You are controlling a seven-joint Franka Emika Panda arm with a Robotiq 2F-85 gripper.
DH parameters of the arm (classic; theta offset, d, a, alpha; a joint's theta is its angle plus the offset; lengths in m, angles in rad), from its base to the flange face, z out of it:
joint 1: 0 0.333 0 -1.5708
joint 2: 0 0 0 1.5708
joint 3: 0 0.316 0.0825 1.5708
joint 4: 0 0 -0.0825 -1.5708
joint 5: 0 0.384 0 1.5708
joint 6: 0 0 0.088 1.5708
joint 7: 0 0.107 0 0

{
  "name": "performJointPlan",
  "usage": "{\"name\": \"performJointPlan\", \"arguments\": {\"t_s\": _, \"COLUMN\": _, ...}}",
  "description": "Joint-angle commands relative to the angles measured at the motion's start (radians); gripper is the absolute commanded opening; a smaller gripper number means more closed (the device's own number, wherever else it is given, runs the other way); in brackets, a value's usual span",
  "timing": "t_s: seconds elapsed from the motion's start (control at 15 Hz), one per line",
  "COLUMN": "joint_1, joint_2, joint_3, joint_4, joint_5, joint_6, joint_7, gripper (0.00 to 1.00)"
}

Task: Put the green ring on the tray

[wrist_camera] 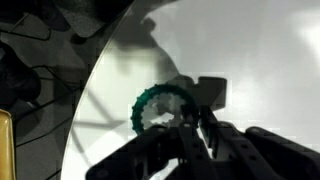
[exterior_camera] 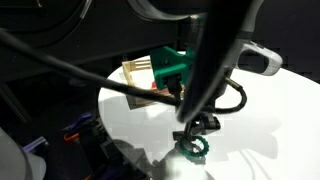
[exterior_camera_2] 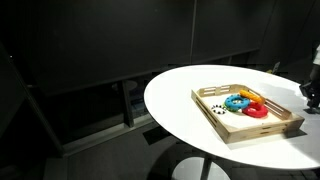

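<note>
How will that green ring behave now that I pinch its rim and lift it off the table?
The green ring appears to be held in my claw just above the white table, so it probably won't roll. Its thin, bumpy rim should give the claw some bite, though it may twist. It looks small and is likely light.

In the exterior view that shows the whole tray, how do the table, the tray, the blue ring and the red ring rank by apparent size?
1. table
2. tray
3. blue ring and red ring: they look about alike, so I do not rank them.
</note>
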Motion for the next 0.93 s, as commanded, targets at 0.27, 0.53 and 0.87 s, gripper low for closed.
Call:
{"name": "performJointPlan", "arguments": {"t_s": 0.27, "joint_1": 0.062, "joint_2": -0.011, "joint_3": 0.048, "joint_4": 0.127, "joint_5": 0.18, "joint_6": -0.159, "joint_7": -0.029, "gripper": 0.06}}
{"name": "performJointPlan", "arguments": {"t_s": 0.53, "joint_1": 0.084, "joint_2": -0.014, "joint_3": 0.067, "joint_4": 0.18, "joint_5": 0.213, "joint_6": -0.197, "joint_7": -0.021, "gripper": 0.06}}
{"name": "performJointPlan", "arguments": {"t_s": 0.87, "joint_1": 0.08, "joint_2": -0.004, "joint_3": 0.064, "joint_4": 0.175, "joint_5": 0.19, "joint_6": -0.176, "joint_7": -0.008, "gripper": 0.15}}
